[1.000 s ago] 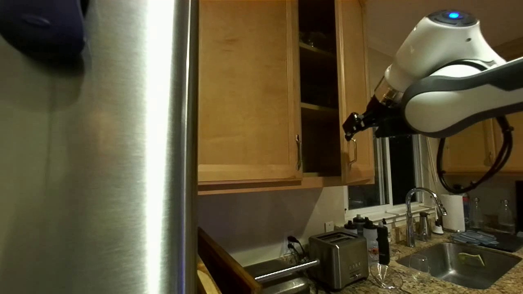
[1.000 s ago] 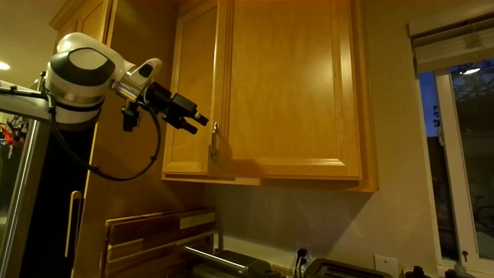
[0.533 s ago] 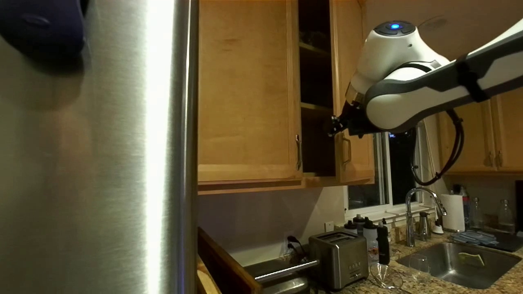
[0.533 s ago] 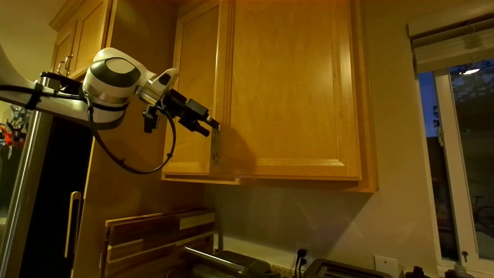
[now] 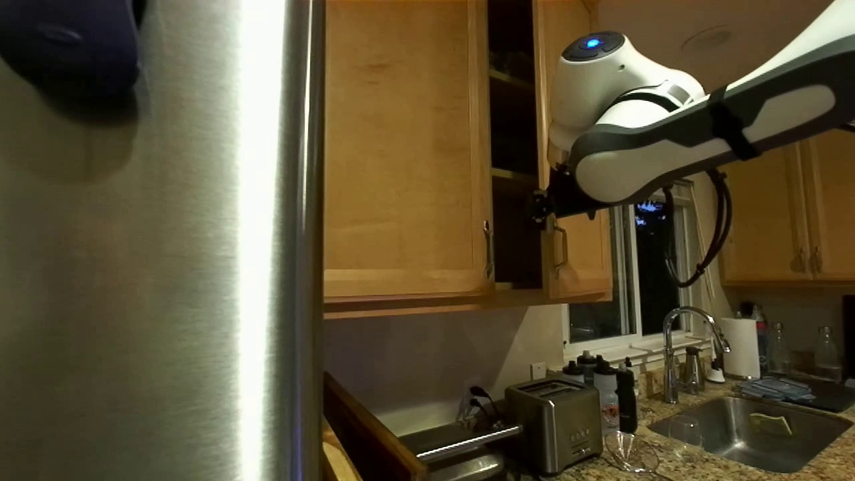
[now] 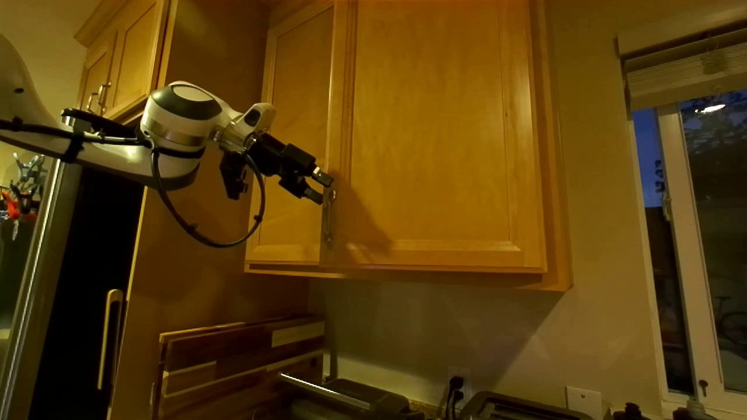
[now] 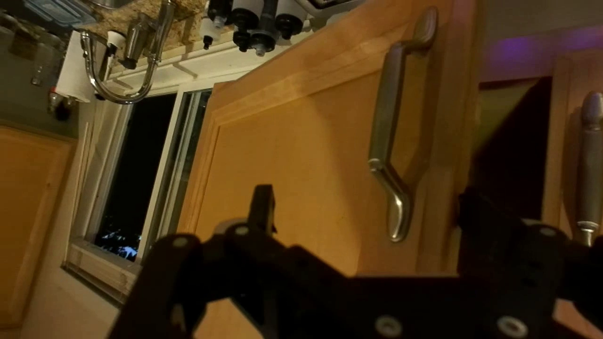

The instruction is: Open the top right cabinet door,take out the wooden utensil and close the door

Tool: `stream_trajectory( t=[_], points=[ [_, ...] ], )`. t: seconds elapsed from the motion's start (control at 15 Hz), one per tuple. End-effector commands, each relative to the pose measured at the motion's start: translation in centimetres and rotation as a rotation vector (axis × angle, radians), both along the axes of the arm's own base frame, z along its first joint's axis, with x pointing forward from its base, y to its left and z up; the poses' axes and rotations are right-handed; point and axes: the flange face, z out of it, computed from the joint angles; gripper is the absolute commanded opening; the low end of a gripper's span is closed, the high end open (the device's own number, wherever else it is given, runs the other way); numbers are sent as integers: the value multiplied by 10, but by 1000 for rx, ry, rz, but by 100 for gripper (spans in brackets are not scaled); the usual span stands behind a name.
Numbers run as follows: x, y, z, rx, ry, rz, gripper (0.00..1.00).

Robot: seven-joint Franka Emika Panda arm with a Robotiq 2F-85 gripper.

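Note:
The top right cabinet door (image 5: 580, 260) stands ajar, with a dark gap between its free edge and the neighbouring door. Its metal bar handle (image 7: 387, 108) shows upright along that edge. My open gripper (image 6: 320, 188) is at the handle's upper end. In the wrist view, the gripper (image 7: 366, 207) has one finger (image 7: 262, 205) in front of the door panel and the other over the free edge, against the dark gap. The handle lies between them in that picture, not gripped. Whether a finger touches the door, I cannot tell. The wooden utensil is hidden or out of view.
The twin door (image 5: 401, 147) with its own handle (image 7: 590, 165) is beside the gap. A steel fridge (image 5: 180, 267) stands close by. Below are a toaster (image 5: 554, 427), several bottles, a faucet (image 5: 674, 354), a sink (image 5: 741, 441) and wooden boards (image 6: 233, 361).
My arm has moved in towards the cabinet, and the open gripper has come to the door's free edge. The door has swung a little towards closed, narrowing the gap.

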Motion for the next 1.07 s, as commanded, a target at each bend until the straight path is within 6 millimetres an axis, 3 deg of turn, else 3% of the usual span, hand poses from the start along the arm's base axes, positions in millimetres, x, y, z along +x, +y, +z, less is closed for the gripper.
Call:
stream_trajectory(
  t=[0.0,0.4,1.0],
  points=[
    [13,-2,6,-6,21,-58,100],
    [21,-6,9,-34,66,-111,100],
    [-10,-23,7,-41,116,-207,100]
  ],
)
